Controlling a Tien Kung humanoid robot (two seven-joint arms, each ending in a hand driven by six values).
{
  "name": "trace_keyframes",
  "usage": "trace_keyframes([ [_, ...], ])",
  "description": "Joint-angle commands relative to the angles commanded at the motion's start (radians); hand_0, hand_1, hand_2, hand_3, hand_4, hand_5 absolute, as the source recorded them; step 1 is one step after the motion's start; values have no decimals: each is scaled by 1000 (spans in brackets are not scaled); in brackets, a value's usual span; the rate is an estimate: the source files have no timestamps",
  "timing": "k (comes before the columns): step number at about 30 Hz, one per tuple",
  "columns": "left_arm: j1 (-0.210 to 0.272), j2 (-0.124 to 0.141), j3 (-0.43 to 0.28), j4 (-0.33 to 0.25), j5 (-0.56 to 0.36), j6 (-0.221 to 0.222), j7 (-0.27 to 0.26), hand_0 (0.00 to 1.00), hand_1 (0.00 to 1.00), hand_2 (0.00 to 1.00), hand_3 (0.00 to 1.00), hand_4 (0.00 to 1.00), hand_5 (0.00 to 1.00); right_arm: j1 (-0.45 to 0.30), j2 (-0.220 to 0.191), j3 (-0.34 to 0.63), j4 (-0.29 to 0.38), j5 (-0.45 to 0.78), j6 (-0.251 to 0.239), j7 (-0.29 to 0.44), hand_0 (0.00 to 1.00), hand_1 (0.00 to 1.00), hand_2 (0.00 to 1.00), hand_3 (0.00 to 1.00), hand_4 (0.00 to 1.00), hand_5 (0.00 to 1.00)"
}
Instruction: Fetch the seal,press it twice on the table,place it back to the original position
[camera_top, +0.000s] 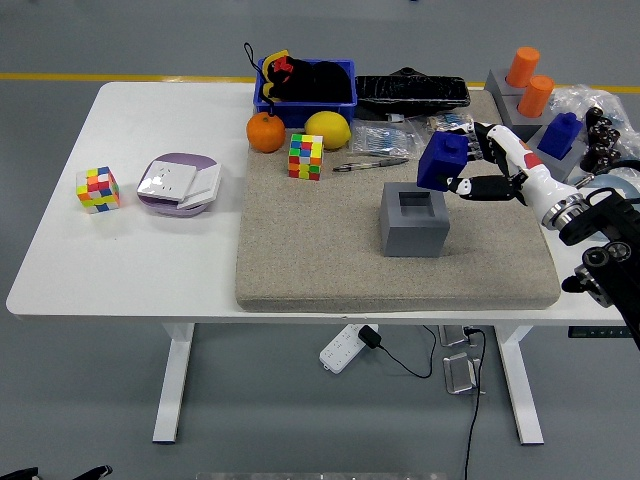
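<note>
Right of centre in the frame, the right hand (478, 172) grips the blue block-shaped seal (443, 162) just above-right of the grey square holder (413, 220) (its hollow top faces up), lower-left of it.

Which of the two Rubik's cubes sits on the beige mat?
The Rubik's cube beside the lemon sits on the mat; the other cube lies on bare table, far left.

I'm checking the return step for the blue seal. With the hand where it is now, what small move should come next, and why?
Probably a short shift left and toward the near edge, then a lowering. The right hand holds the blue seal raised, just up and right of the grey holder, whose square recess looks empty. The seal is not yet centred over that opening, so lowering now would likely catch the rim.
</note>
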Motion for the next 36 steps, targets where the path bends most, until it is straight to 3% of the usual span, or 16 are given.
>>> trace_keyframes([
  [17,-2,4,0,-1,1,0,0,813,784,763,801,681,422,84,-17,-130,-69,39,28,-1,604,443,429,435,691,2],
  [36,-7,7,2,-2,0,0,0,812,785,763,801,681,421,119,-28,-189,-125,64,45,-1,603,442,430,433,693,2],
])
